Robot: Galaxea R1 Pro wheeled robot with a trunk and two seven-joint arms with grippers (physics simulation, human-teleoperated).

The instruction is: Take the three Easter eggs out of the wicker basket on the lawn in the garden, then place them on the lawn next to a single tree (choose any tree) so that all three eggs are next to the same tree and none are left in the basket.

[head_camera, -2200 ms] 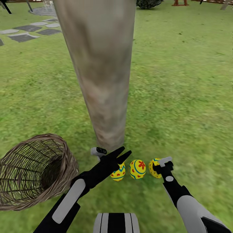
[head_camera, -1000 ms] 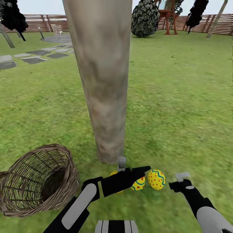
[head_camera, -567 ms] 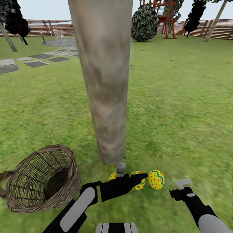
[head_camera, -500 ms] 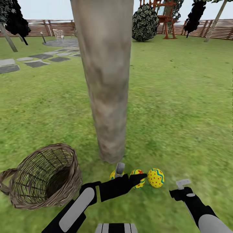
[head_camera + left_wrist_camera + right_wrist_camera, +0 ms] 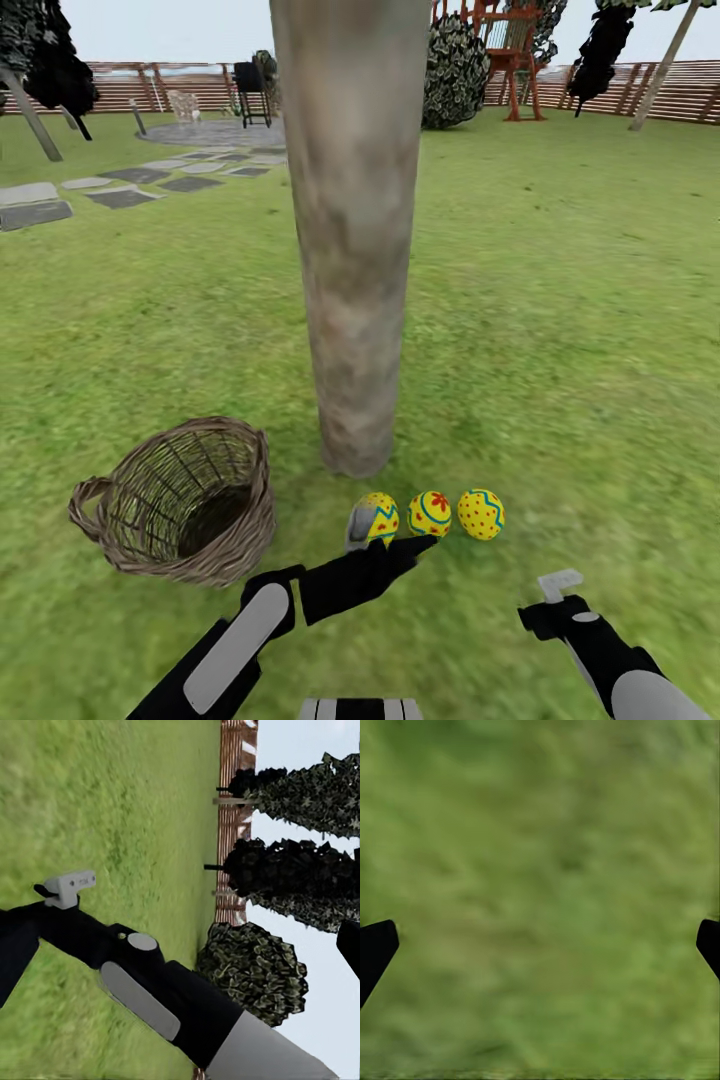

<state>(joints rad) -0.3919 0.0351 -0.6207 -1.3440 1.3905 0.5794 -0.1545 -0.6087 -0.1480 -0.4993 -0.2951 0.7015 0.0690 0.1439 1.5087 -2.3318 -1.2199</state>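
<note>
Three yellow Easter eggs lie in a row on the lawn (image 5: 560,330) at the foot of the thick pale tree (image 5: 355,300): left egg (image 5: 378,517), flower-marked middle egg (image 5: 430,512), right egg (image 5: 481,514). The wicker basket (image 5: 190,500) lies tilted to the trunk's left, and no egg shows inside it. My left gripper (image 5: 415,548) hovers just in front of the left and middle eggs; in the left wrist view its fingertips (image 5: 15,952) stand far apart and hold nothing. My right gripper (image 5: 542,618) is low at the right, away from the eggs, its fingertips (image 5: 373,945) wide apart over bare grass.
Grey stepping stones (image 5: 120,192) run across the far left. A slatted wooden fence (image 5: 650,90) rings the yard, with a red playset (image 5: 510,45), a dark bush (image 5: 455,60) and thin dark trees (image 5: 45,70) in front of it. My right arm (image 5: 150,990) crosses the left wrist view.
The whole head view has shifted, so tree, basket and eggs sit differently in the picture. My left gripper has drawn back from the eggs, uncovering the left one. The eggs keep their row.
</note>
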